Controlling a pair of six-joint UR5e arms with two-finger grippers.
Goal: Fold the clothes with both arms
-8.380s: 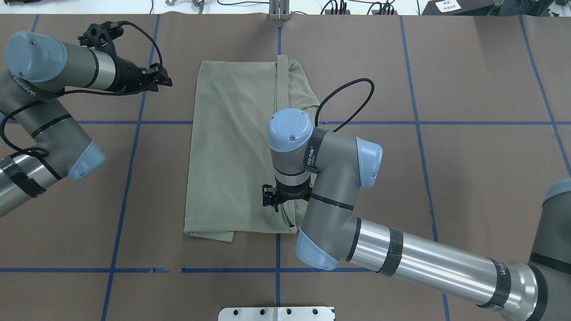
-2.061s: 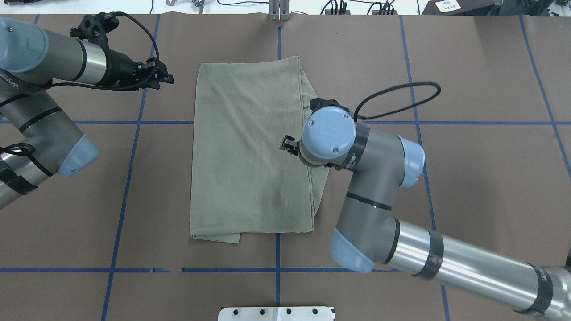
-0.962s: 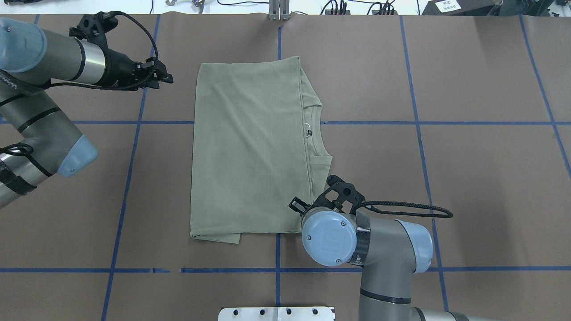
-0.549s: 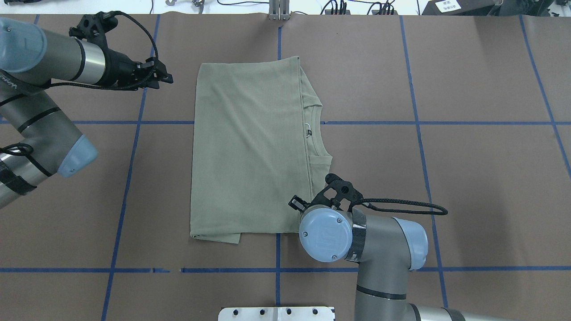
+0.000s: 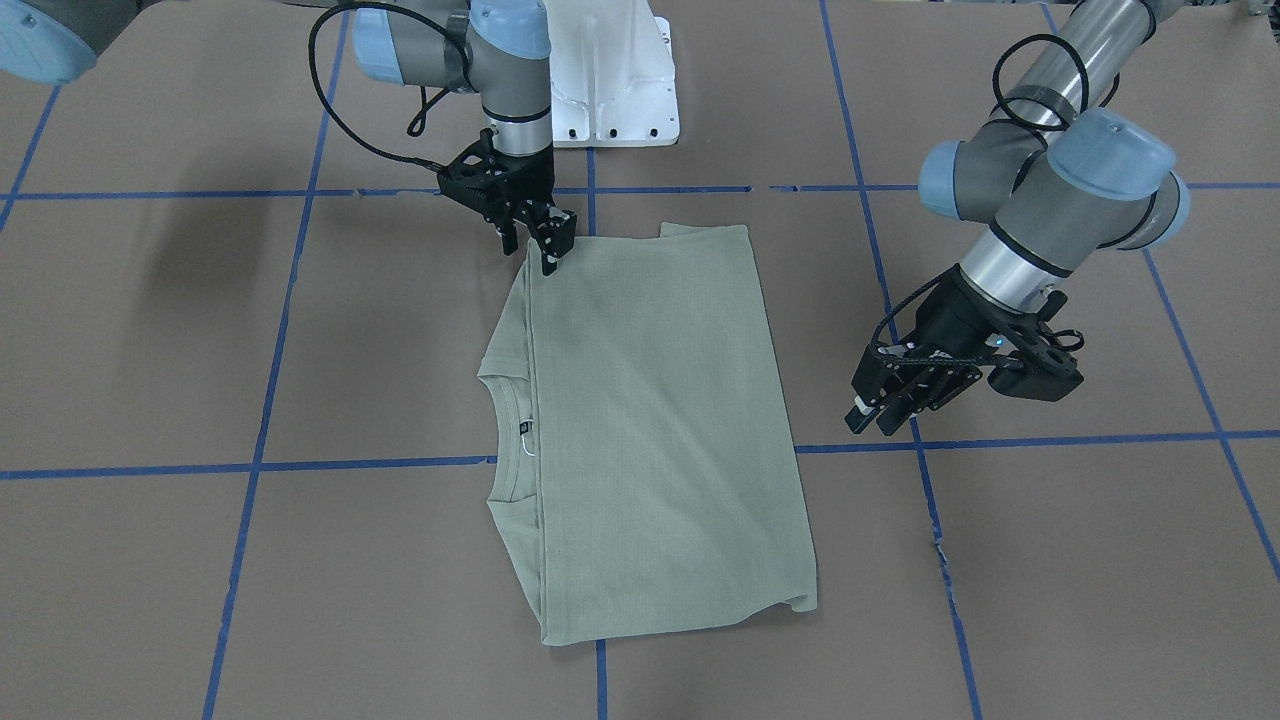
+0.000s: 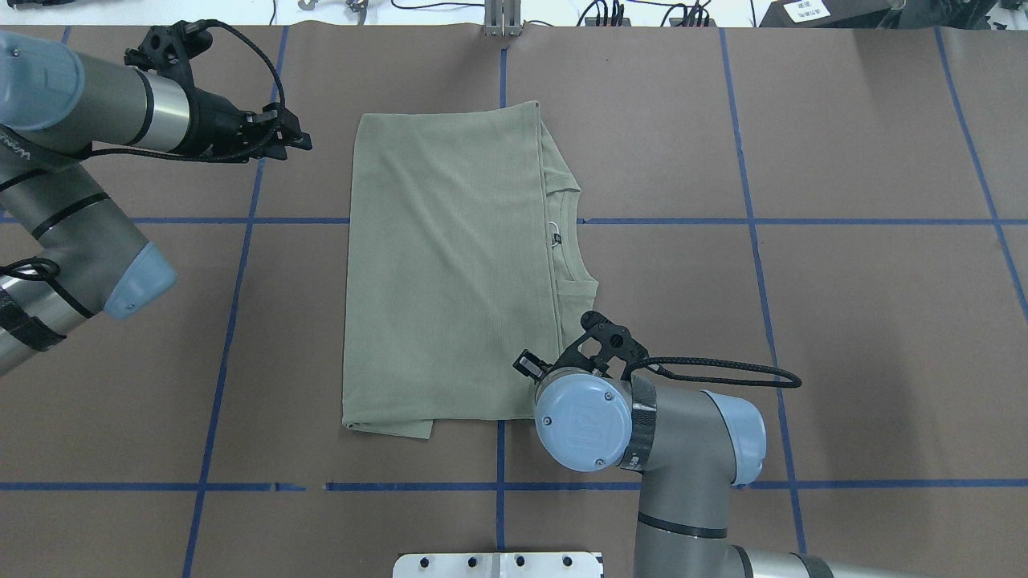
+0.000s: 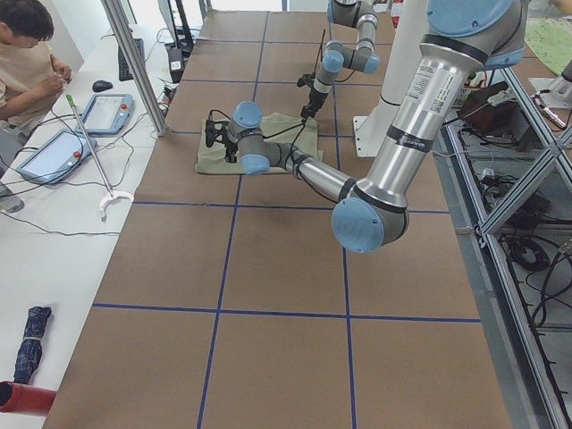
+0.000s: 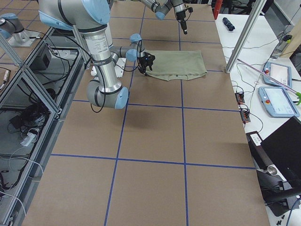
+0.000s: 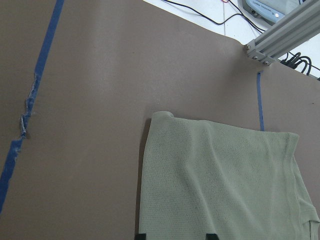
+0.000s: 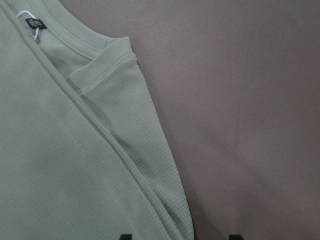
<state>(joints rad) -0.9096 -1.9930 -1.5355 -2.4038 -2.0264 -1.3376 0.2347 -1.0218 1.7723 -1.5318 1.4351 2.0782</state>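
Observation:
The sage-green shirt (image 6: 450,265) lies folded into a tall rectangle at the table's middle, its collar and white string tag (image 6: 554,233) showing along the right edge. My right gripper (image 5: 548,255) stands open at the shirt's (image 5: 650,430) corner nearest the robot. In the right wrist view its fingertips (image 10: 125,236) straddle the folded edge of the shirt (image 10: 60,165) without closing on it. The overhead view hides these fingers under the wrist. My left gripper (image 6: 301,143) hovers open over bare table to the left of the shirt's far corner, holding nothing.
Brown paper with blue tape lines (image 6: 498,486) covers the table. The white pedestal base (image 5: 610,80) stands at the robot's edge. A person (image 7: 27,54) sits at a side bench with tablets beyond an aluminium post (image 7: 134,63).
The right arm drew the top layer across to the right, let it lie flat, then moved to the shirt's near right corner and edged slightly left. The left arm barely moved.

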